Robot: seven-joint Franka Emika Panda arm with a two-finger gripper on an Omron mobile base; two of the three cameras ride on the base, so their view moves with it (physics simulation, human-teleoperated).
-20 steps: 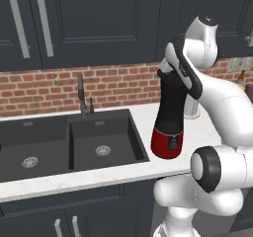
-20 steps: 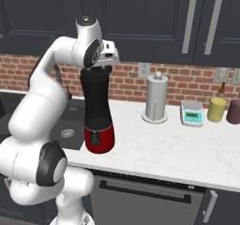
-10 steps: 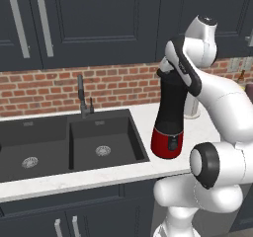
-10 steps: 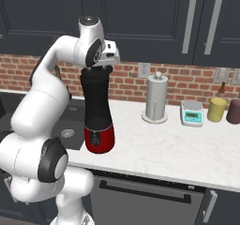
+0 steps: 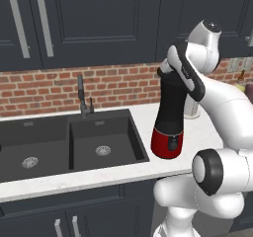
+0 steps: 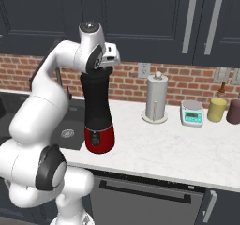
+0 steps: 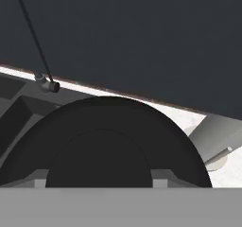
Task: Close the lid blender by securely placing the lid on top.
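blender: 1, upright on white counter beside sink | lid: 1, at jar top, pinched in gripper | paper-towel roll: 1 | scale: 1 | brick backsplash, dark cabinets

No text, label, brand, number or sign can be read on anything; the display of the scale and the control panel of the blender are too small for any marking to be made out.
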